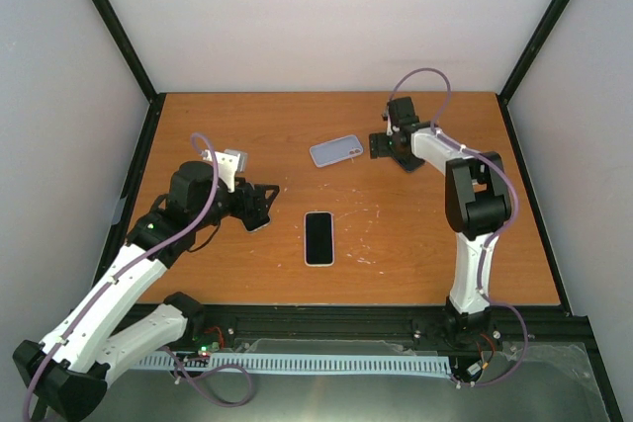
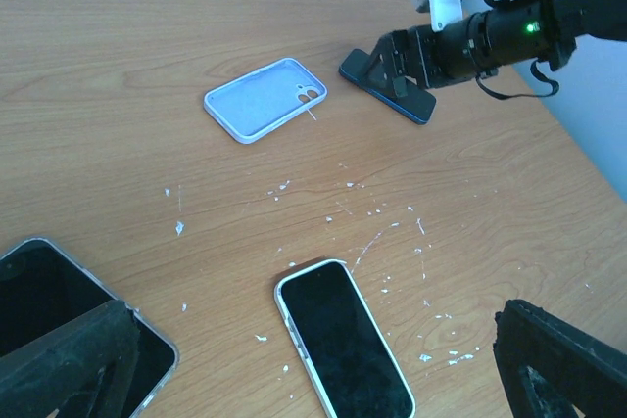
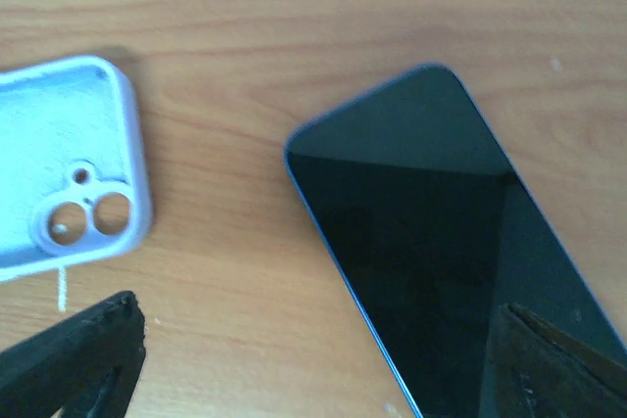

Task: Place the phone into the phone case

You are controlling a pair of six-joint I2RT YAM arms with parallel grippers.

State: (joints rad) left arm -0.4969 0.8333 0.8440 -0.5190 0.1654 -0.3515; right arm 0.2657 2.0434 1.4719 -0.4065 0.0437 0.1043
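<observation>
The empty lilac phone case [image 1: 336, 152] lies open side up at the back middle of the table; it also shows in the left wrist view [image 2: 265, 99] and the right wrist view [image 3: 69, 163]. A dark phone with a blue edge [image 3: 431, 242] lies flat just right of the case, also seen in the left wrist view [image 2: 416, 105]. My right gripper [image 1: 386, 145] hovers low over it, open, with the phone reaching under its right finger [image 3: 568, 364]. My left gripper [image 1: 259, 207] is open and empty at the left.
A phone in a white case [image 1: 318, 238] lies screen up in the middle of the table, also in the left wrist view [image 2: 343, 338]. Another phone in a clear case [image 2: 49, 301] lies under my left gripper's left finger. White flecks dot the wood.
</observation>
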